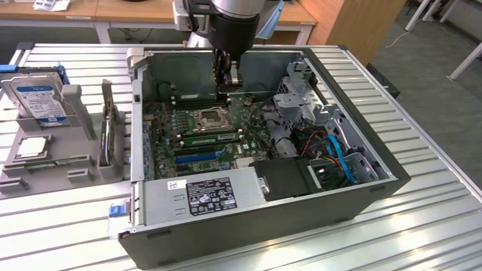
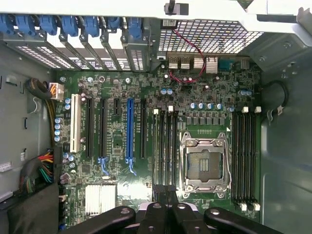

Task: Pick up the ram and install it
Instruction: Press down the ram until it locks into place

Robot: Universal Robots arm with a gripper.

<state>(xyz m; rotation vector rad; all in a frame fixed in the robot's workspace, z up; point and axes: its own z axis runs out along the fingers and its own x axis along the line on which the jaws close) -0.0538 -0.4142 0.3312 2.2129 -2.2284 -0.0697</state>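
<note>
My gripper hangs inside the open computer case, well above the motherboard. Its fingertips are pressed together and I see nothing between them. In the wrist view the gripper lines up with one end of the black memory slots next to the empty CPU socket. A thin greenish strip lies in the front groove of the grey holder at the exterior view's left. It looks like the ram, and it is far from the gripper.
The holder also carries a blue-labelled hard drive, a square chip and an upright grey expansion card. In the case, a power supply sits near the front, with drive cages and cables at the exterior view's right. Everything rests on a slatted metal table.
</note>
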